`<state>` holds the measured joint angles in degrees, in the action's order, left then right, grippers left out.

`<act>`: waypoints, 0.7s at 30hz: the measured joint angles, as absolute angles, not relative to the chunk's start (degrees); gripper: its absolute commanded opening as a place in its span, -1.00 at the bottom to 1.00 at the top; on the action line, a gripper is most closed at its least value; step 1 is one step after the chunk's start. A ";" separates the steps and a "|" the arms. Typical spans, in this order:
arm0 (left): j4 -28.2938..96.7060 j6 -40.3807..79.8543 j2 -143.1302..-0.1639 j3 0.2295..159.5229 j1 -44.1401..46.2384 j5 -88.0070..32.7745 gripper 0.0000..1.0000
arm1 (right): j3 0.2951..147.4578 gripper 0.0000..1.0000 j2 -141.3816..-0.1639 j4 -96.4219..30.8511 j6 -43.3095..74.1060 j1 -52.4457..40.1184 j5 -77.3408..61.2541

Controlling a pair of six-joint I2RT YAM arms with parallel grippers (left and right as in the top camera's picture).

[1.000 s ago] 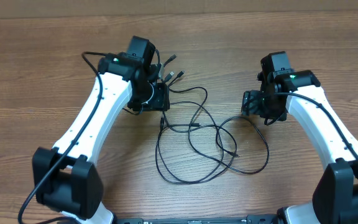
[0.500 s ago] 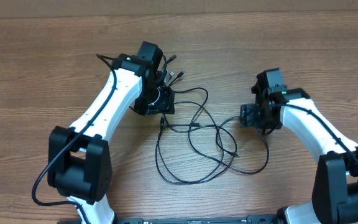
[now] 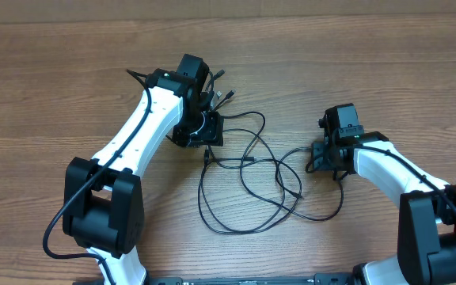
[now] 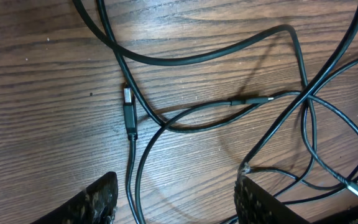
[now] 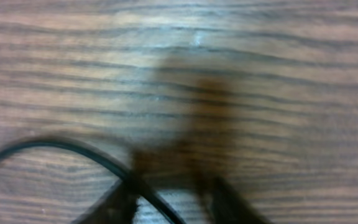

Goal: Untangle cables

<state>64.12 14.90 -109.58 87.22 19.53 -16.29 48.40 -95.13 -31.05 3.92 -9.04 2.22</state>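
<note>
Several thin black cables (image 3: 248, 186) lie looped and crossed at the middle of the wooden table, with small plugs (image 3: 222, 95) at the far end of the tangle. My left gripper (image 3: 204, 134) hovers over the upper left part of the tangle. In the left wrist view the gripper (image 4: 176, 202) is open, two cable strands (image 4: 132, 180) run between its wide-set fingers, and a plug (image 4: 128, 112) lies ahead. My right gripper (image 3: 317, 154) is low at the right loop. In the blurred right wrist view the gripper (image 5: 174, 202) has a narrow gap, and a cable (image 5: 73, 149) passes by the left fingertip (image 5: 120, 199).
The wooden table (image 3: 386, 63) runs wide on all sides of the tangle. Thicker black robot cables (image 3: 137, 75) hang off the left arm. Both arm bases stand at the near edge.
The right arm has come toward the near side and down onto the right loop, and its jaws have narrowed. The left arm shifted slightly right, still open.
</note>
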 measured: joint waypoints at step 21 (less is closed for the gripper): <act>64.42 15.09 -109.58 87.09 19.53 -16.29 0.18 | 98.08 -0.93 -94.74 -61.25 4.47 -9.04 2.55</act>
